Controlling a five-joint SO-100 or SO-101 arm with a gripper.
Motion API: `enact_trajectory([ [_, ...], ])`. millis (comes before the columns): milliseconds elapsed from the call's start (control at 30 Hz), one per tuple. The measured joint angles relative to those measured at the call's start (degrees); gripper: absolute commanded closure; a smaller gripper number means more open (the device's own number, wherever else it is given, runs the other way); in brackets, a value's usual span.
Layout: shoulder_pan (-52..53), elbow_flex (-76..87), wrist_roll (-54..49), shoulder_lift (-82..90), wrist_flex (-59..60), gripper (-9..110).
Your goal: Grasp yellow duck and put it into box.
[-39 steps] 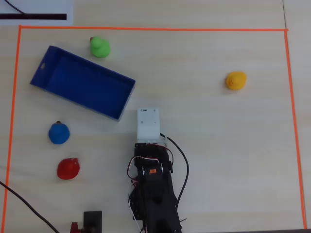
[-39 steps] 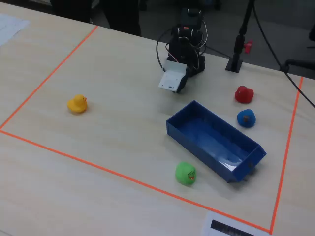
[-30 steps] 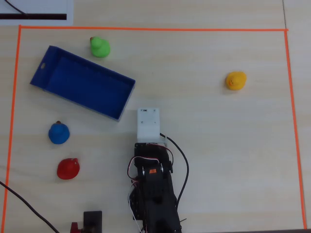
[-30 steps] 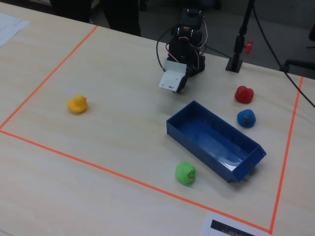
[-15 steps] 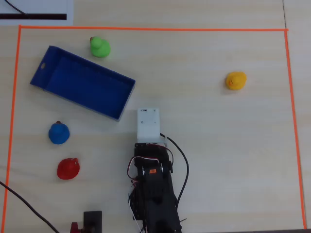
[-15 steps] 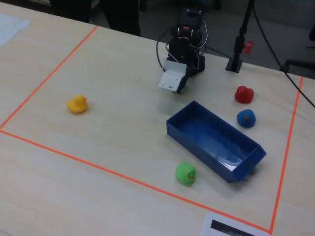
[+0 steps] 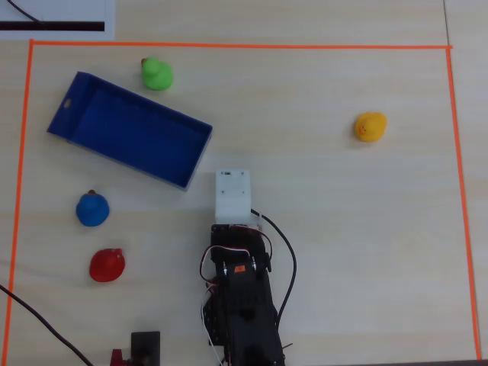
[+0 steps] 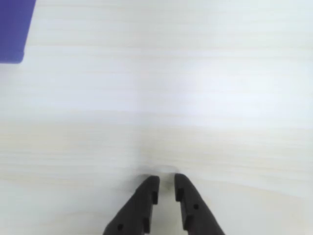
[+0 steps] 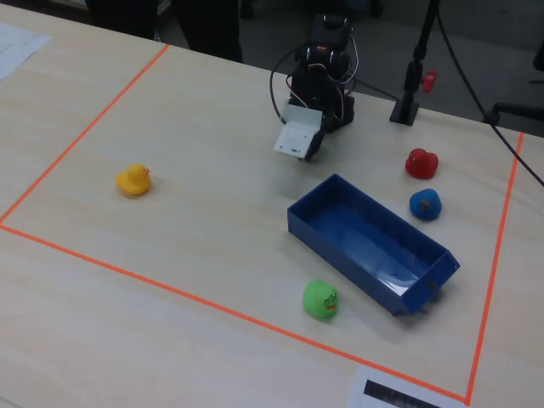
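The yellow duck (image 7: 370,126) sits alone on the pale wood table, at the right in the overhead view and at the left (image 9: 133,179) in the fixed view. The blue box (image 7: 130,139) lies at an angle at upper left of the overhead view, empty (image 9: 365,242); one corner (image 8: 12,29) shows in the wrist view. My gripper (image 8: 166,180) hangs low over bare table near the arm's base, under the white wrist housing (image 7: 232,194). Its jaws stand almost together with nothing between them. It is far from the duck.
A green duck (image 7: 156,74) sits just beyond the box's far wall. A blue duck (image 7: 92,209) and a red duck (image 7: 107,264) lie left of the arm. Orange tape (image 7: 236,46) frames the work area. A black stand (image 9: 412,81) rises beside the arm.
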Motion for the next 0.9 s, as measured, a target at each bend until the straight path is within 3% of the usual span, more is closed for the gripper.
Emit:
enact_trajectory([
  [600,0.0,0.0,0.0,0.0,0.0,101],
  [733,0.0,0.0,0.0,0.0,0.0,96],
  [900,-0.53,0.0,0.0,0.0,0.0,101],
])
